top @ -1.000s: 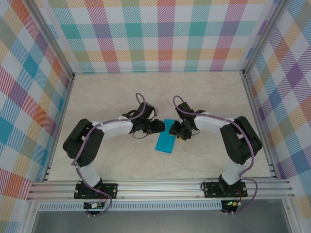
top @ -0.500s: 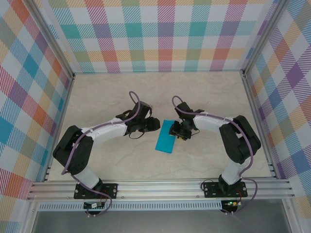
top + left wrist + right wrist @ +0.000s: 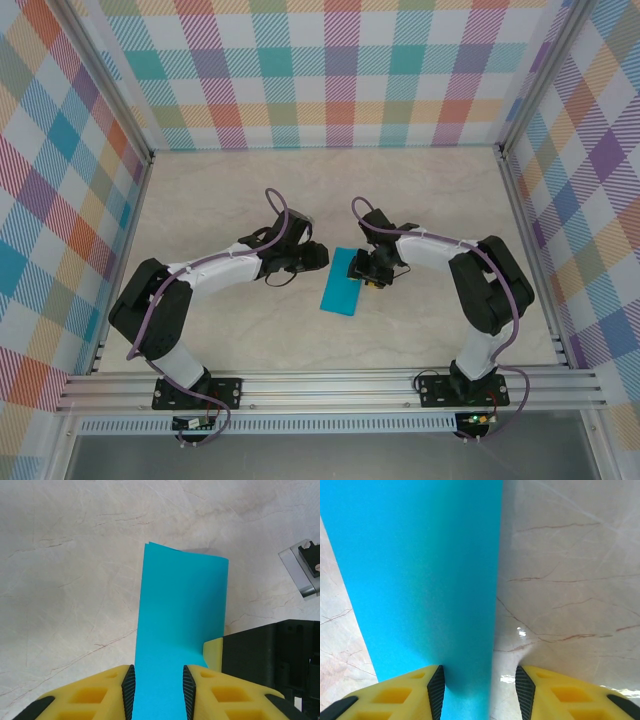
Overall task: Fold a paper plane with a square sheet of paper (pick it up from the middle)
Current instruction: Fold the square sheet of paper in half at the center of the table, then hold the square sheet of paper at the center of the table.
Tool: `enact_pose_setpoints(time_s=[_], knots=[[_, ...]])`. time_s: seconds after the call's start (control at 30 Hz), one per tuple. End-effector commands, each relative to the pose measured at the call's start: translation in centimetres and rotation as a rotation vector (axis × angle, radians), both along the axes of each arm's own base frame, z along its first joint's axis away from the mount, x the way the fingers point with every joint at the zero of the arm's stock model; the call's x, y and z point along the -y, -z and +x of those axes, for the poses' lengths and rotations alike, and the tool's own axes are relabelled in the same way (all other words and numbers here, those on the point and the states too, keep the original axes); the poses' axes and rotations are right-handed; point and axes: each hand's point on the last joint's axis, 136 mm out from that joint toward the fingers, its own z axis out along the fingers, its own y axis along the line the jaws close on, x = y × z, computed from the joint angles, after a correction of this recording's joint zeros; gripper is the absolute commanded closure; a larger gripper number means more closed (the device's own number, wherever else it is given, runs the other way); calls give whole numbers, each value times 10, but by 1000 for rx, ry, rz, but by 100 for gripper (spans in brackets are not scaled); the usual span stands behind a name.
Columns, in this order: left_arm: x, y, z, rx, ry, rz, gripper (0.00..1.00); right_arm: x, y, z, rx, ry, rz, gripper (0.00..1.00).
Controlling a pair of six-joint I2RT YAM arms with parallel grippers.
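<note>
The square sheet of paper [image 3: 340, 290] lies on the table as a narrow cyan-blue rectangle, folded double with two layered edges at its far end [image 3: 182, 605]. My left gripper [image 3: 322, 258] sits at its upper left end, open, with the paper flat under the gap between the pads [image 3: 159, 680]. My right gripper [image 3: 358, 268] is at the upper right end, also open. Its left pad is over the paper [image 3: 420, 580] and its right pad over bare table, so the paper's long edge runs between them [image 3: 480, 680]. The paper is not yet a plane.
The marble-look table [image 3: 250, 200] is boxed in by checked walls and aluminium posts [image 3: 525, 220], with a rail [image 3: 330, 388] along the near edge. The right gripper's black body and yellow finger [image 3: 270, 655] stand close beside my left fingers.
The left arm's elbow has dropped and swung out to the left, and its gripper has shifted slightly up-left at the paper's end. The right gripper and the paper have hardly moved.
</note>
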Motion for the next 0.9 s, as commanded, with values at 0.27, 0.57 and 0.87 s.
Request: enact_pose_setpoints(time_s=[0.27,0.57,0.87], knots=[[2,6,-8,-21,22,11,67,11,19,-6,-56,23,-67,53],[2,9,-9,-28,25,14,68,12,19,-9,-59,24,-57,54],[1,10,-10,-32,25,16,68,16,17,-9,-52,16,-69,54]])
